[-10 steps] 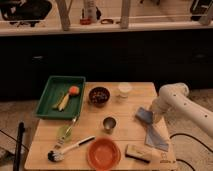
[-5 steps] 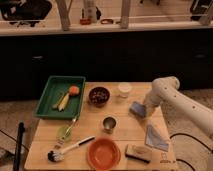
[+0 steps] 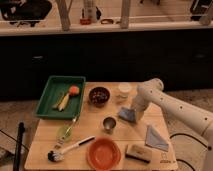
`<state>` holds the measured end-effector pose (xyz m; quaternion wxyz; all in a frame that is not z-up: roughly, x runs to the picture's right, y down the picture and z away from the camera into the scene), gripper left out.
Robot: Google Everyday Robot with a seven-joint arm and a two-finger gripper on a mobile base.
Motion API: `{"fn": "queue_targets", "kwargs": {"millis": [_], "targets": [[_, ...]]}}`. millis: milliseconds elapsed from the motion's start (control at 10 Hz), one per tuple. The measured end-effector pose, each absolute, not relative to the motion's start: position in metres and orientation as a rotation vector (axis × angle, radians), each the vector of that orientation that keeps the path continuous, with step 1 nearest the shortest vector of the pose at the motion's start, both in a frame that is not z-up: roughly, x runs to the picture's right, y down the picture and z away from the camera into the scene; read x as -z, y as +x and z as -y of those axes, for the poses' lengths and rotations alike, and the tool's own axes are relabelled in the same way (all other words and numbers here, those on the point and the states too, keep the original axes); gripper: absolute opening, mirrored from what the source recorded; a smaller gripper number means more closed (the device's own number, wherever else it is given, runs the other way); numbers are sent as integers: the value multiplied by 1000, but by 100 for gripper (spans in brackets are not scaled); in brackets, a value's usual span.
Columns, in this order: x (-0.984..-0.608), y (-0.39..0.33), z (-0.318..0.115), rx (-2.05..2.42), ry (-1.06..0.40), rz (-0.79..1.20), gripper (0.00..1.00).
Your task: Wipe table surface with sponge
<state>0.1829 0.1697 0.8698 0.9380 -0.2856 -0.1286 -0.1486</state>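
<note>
1 gripper [image 3: 134, 113] holds the sponge [image 3: 127, 115], moving it over the table surface [image 3: 95, 136]

gripper [image 3: 134, 114] behind wrist, can't see fingers | sponge [image 3: 126, 114] partly covered by it | arm [image 3: 185, 114] cut off at right edge

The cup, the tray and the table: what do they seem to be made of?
Cup: probably metal, with a grey dull shine.
Tray: likely plastic, uniform green.
Table: light wood, plank grain showing.
The gripper sits at the sponge, right of the cup.
</note>
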Motion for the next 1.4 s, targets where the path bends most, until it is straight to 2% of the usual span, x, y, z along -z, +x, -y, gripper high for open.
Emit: {"fn": "queue_targets", "kwargs": {"millis": [400,800,1400], "targets": [[-864,215,-190,289,-612,242,1],[-862,267,-180,191,-600,187,1],[-892,243,-149,180,-579,225,1]]}}
